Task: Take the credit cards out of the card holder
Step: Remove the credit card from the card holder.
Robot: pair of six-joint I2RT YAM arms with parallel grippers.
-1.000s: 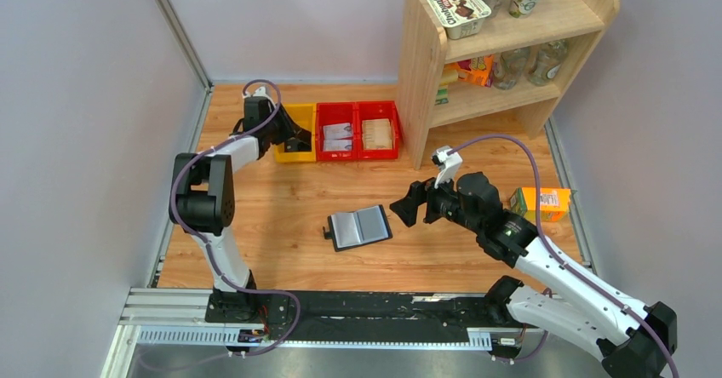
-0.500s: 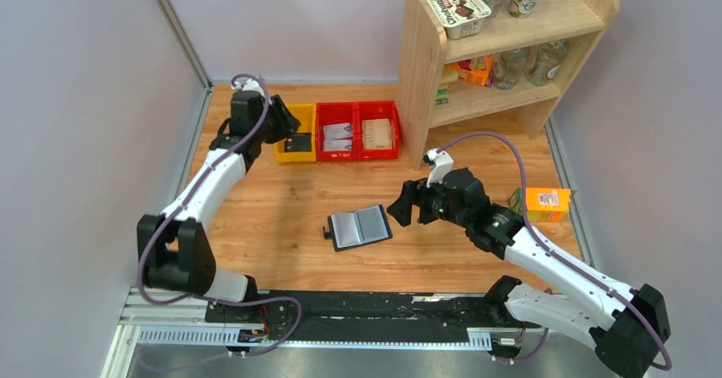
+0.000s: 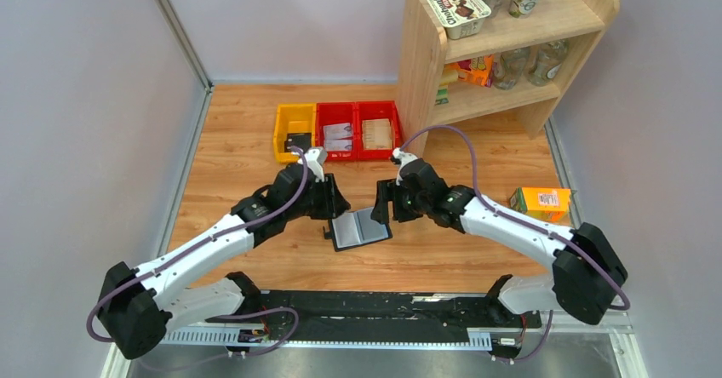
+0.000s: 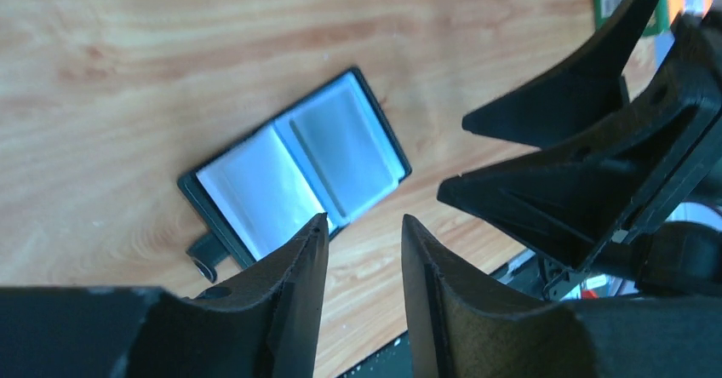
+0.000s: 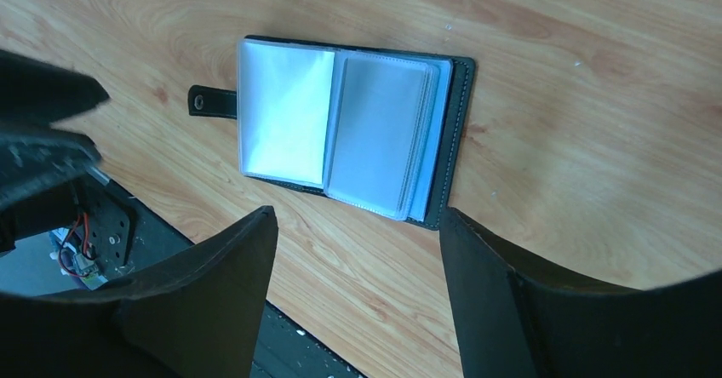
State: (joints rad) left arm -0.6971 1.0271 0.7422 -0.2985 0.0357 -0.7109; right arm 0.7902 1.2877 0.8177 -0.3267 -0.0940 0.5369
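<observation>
Top external view: the left arm (image 3: 209, 246) has swung back from the yellow bin (image 3: 279, 131), where a dark flat thing (image 3: 296, 143) lies, likely a card just delivered. The right arm (image 3: 511, 225) has closed in too. Both hang over the card holder (image 3: 361, 228), which lies open and flat on the surface (image 3: 238, 157) between them. The left jaws stand partly apart and the right jaws wide, both empty. I see no black cards in the pockets. Room between the arms is tight and the near edge is close; open wood spreads left, and the orange carton (image 3: 545, 201) sits well apart
</observation>
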